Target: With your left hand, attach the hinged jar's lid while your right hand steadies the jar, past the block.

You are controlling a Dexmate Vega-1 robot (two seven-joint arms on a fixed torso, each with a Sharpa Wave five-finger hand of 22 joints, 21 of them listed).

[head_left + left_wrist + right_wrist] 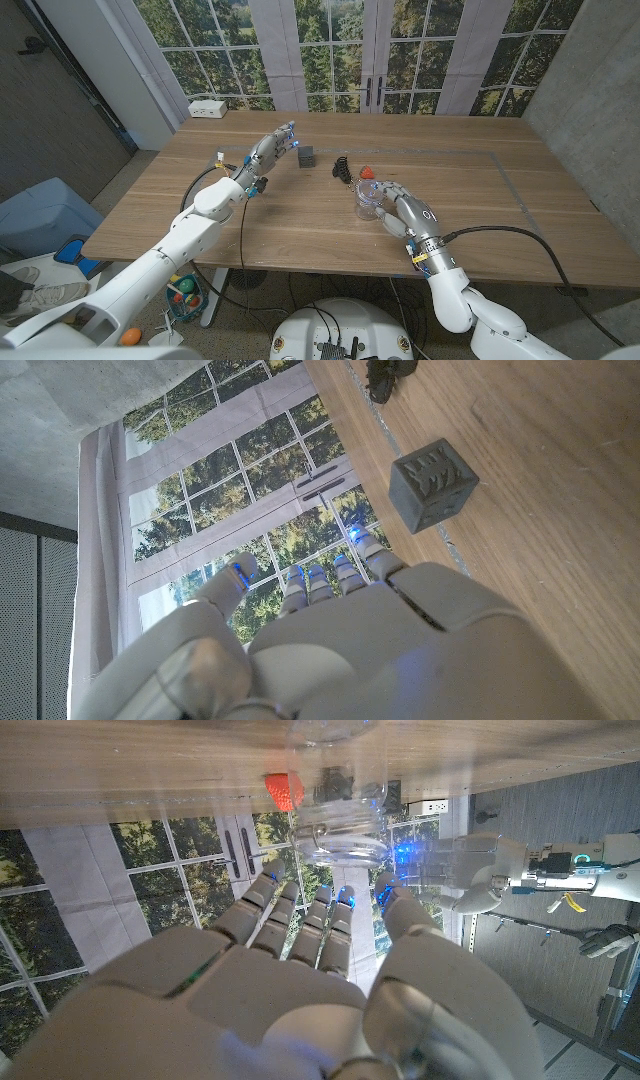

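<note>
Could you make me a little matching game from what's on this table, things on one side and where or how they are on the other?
Things:
1. grey block
2. clear jar
3. red piece
4. left hand

Descriptions:
A. under the right hand's fingers
B. beside the left hand's fingertips
C. holding nothing
D. just beyond the jar

Pairs: 1-B, 2-A, 3-D, 4-C

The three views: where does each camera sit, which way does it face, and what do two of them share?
Head view: on the robot's head, looking down at the wooden table, both arms, left hand, right hand.
Left wrist view: behind the left hand, toward the block and windows.
Right wrist view: behind the right hand, toward the jar.
Shared: block and jar also show from the head.
</note>
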